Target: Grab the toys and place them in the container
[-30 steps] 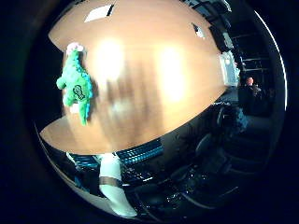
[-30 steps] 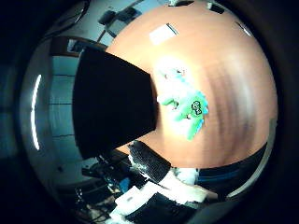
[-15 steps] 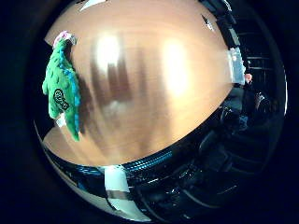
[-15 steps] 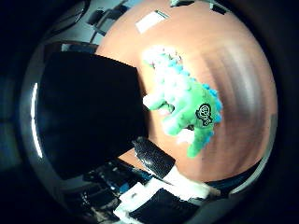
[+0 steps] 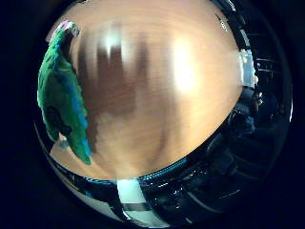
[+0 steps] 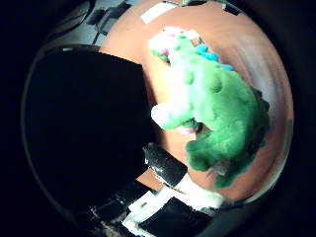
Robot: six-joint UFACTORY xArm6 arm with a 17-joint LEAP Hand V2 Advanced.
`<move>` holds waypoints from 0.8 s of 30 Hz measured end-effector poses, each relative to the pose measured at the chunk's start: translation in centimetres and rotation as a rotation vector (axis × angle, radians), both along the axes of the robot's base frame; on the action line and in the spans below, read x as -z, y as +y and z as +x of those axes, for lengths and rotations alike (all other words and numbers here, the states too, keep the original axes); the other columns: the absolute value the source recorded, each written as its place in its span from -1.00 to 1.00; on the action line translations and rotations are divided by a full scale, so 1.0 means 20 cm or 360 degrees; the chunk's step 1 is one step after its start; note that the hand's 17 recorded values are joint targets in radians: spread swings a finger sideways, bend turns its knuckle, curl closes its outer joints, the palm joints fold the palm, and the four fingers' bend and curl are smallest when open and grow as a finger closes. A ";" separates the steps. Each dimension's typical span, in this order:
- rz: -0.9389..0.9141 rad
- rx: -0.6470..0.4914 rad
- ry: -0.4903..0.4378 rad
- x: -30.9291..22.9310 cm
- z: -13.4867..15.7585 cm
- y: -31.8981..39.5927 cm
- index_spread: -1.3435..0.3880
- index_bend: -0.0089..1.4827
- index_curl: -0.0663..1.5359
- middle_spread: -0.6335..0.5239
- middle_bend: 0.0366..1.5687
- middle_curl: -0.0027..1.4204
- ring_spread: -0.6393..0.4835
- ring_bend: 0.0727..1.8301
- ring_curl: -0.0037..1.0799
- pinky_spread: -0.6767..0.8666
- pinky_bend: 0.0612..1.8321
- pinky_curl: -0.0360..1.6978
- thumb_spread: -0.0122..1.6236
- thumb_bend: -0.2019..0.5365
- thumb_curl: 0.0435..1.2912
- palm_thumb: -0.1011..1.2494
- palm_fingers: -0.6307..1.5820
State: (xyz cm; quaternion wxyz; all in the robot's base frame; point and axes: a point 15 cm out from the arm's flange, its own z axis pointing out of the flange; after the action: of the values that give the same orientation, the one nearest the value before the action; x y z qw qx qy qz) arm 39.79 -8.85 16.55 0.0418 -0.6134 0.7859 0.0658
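Your hand is close over the green plush dinosaur lying on the wooden table; finger state unclear.

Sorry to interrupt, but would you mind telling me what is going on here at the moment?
A robot hand is close above a green stuffed dinosaur that lies on a wooden table. The toy fills much of the thumb side view, so the palm is near it, but nothing is holding it yet. A large black container sits right beside the toy on the same table. One dark fingertip shows near the toy.
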 end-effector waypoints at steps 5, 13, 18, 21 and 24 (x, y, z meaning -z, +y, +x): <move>0.0014 -0.0016 0.0035 0.07 0.00 0.03 0.27 -0.78 -0.58 0.45 -0.76 -0.53 0.55 -0.68 -0.55 0.48 -0.62 -0.63 0.41 -0.51 -0.66 -0.24 -0.23; 0.0023 -0.0027 0.0081 0.18 0.01 0.05 0.30 -0.78 -0.58 0.35 -0.72 -0.51 0.53 -0.65 -0.55 0.47 -0.63 -0.64 0.40 -0.51 -0.66 -0.22 -0.21; 0.0038 -0.0034 0.0135 0.25 -0.02 0.07 0.31 -0.78 -0.59 0.22 -0.66 -0.50 0.45 -0.58 -0.53 0.44 -0.63 -0.64 0.40 -0.50 -0.65 -0.19 -0.13; 0.0038 -0.0044 0.0138 0.25 -0.02 0.08 0.29 -0.75 -0.57 0.04 -0.58 -0.47 0.21 -0.49 -0.50 0.42 -0.66 -0.66 0.39 -0.49 -0.64 -0.12 -0.02; 0.0037 -0.0056 0.0138 0.25 -0.01 0.09 0.24 -0.71 -0.54 -0.12 -0.49 -0.43 -0.07 -0.34 -0.45 0.24 -0.66 -0.69 0.39 -0.49 -0.62 -0.06 0.19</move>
State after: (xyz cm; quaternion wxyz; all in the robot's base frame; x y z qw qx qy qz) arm 39.52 -7.08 11.51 0.0136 -0.6232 0.7753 0.1020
